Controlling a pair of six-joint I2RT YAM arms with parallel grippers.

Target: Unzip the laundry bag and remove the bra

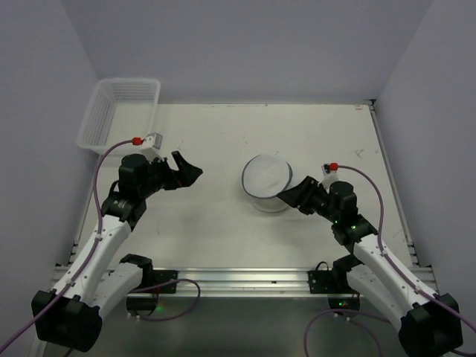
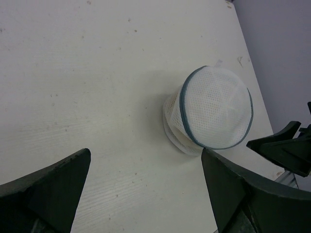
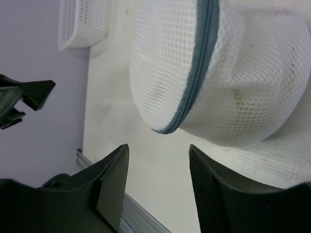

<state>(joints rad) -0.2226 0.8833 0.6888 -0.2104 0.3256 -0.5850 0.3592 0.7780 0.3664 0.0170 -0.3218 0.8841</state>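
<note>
The laundry bag (image 1: 266, 178) is a small round white mesh pouch with a grey-blue zipper line around its rim, standing at mid-table. It also shows in the left wrist view (image 2: 214, 109) and fills the right wrist view (image 3: 194, 73), where the zipper (image 3: 200, 63) looks closed. The bra is hidden inside. My left gripper (image 1: 190, 169) is open and empty, left of the bag and apart from it (image 2: 146, 153). My right gripper (image 1: 291, 195) is open and empty, close to the bag's near right side without touching it (image 3: 158, 148).
A white slatted plastic basket (image 1: 119, 111) sits at the table's far left corner and also shows in the right wrist view (image 3: 82, 22). A metal rail (image 1: 245, 279) runs along the near edge. Purple walls close in the table.
</note>
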